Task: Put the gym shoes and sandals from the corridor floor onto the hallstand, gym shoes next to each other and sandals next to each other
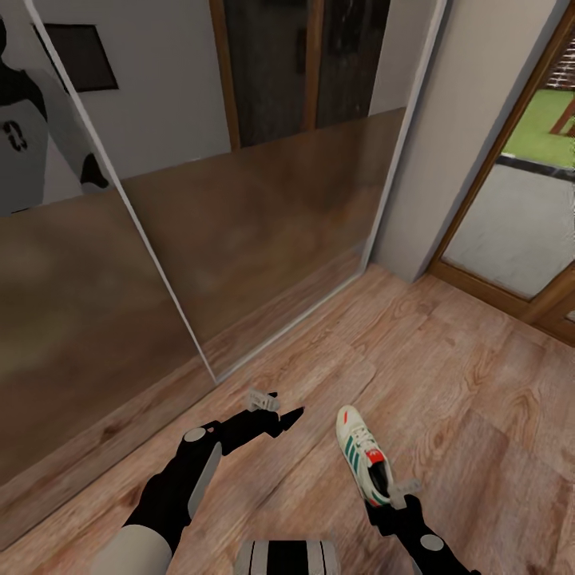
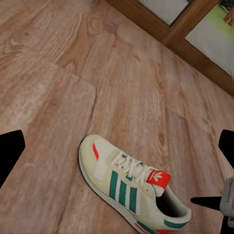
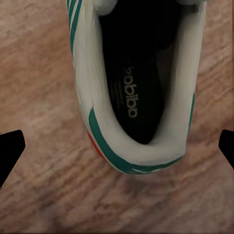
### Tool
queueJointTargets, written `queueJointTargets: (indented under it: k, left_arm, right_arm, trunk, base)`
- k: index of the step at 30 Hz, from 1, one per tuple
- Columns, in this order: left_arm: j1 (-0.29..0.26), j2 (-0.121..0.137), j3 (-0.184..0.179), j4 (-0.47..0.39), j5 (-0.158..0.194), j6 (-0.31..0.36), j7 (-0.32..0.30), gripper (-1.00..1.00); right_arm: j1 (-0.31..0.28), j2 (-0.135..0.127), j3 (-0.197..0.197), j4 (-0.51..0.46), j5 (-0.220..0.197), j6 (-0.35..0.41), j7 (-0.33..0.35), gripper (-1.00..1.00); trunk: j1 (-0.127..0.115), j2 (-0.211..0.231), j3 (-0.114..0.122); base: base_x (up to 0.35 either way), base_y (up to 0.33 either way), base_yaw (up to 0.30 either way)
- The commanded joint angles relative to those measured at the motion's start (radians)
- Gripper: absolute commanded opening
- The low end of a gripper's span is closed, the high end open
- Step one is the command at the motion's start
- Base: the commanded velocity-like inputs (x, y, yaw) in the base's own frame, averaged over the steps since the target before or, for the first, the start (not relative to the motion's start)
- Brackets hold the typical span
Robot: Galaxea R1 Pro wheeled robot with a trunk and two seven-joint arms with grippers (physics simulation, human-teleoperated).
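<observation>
While your right gripper [image 3: 117, 146] stands wide open above the white sneaker's [image 3: 131, 87] padded heel, your left gripper [image 1: 279, 407] gapes empty over wood-grain floor [image 1: 447, 359].

Left arm [image 1: 180, 479] stretched forward and up from the elbow, black and white. Left end effector [image 1: 279, 409] wide open, fingers far apart, empty. Right arm [image 1: 423, 539] reaching forward, low down. Right end effector [image 1: 393, 493] wide open too, pointing down, black fingertips [image 3: 10, 146] spread far apart at both sides.
</observation>
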Motion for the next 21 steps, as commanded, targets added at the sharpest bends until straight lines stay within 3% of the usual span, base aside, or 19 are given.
queueJointTargets:
  k: [1,21]
  left_arm:
    - [0.000,0.000,0.000,-0.001,0.008,0.010,-0.003,1.00]
    - [0.000,0.000,0.000,-0.001,0.008,0.010,-0.003,1.00]
  right_arm:
    - [-0.001,0.001,-0.009,0.000,0.006,-0.004,0.008,1.00]
    - [-0.001,0.002,-0.007,-0.002,0.005,-0.005,0.008,1.00]
  trunk:
    - [0.000,0.000,-0.002]
    - [0.001,-0.001,-0.031]
  base:
    - [0.000,0.000,-0.107]
    - [0.000,0.000,-0.160]
